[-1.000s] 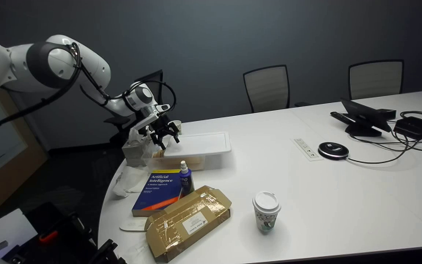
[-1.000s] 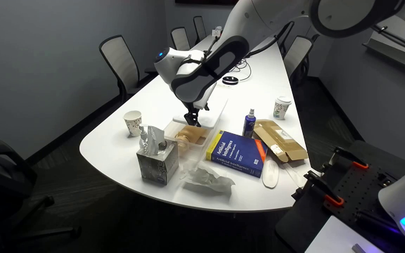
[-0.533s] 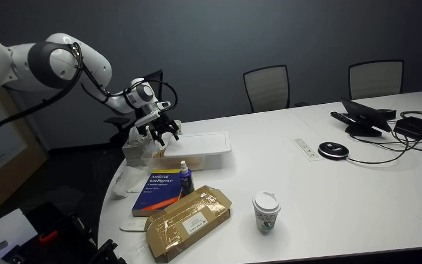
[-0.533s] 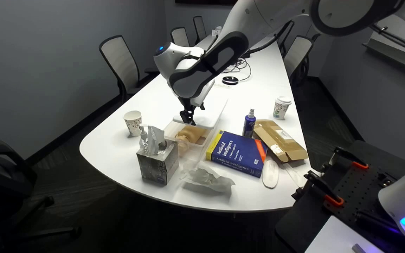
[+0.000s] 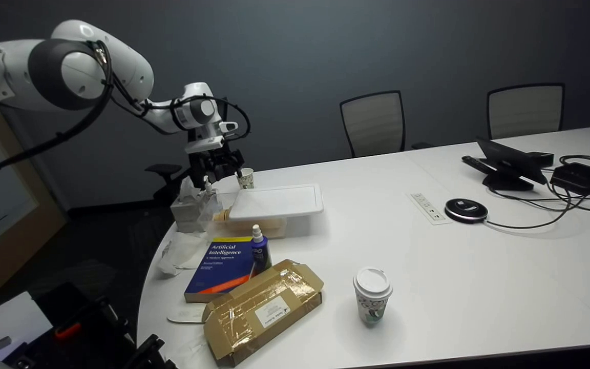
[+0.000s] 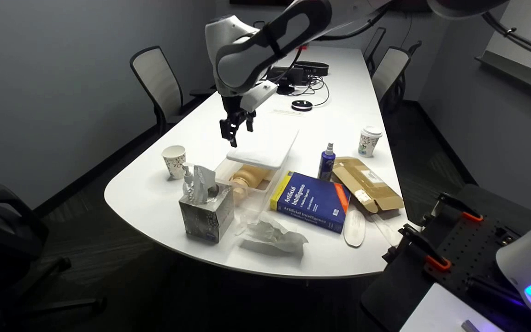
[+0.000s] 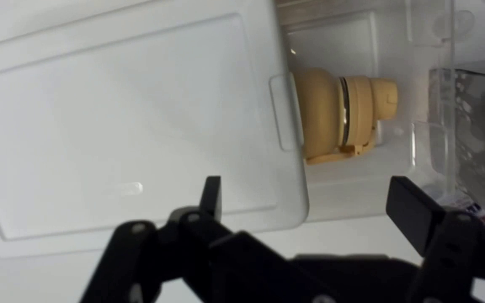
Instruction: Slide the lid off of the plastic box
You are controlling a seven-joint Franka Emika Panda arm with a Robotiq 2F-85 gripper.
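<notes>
Gripper [image 7: 305, 187] spread wide above lid [image 7: 133, 126], lid's edge crossing plastic box [image 7: 347, 198], table [image 5: 428, 271] stretching beyond

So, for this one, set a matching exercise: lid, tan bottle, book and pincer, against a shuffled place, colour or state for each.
Things
1. lid
2. tan bottle
3. book
4. pincer

Descriptions
A. jaws apart, gripping nothing
B. blue, with yellow and orange
C. white, leaving one end of the plastic box uncovered
D. lying in the plastic box, partly hidden

Right pairs: 1-C, 2-D, 3-B, 4-A.
</notes>
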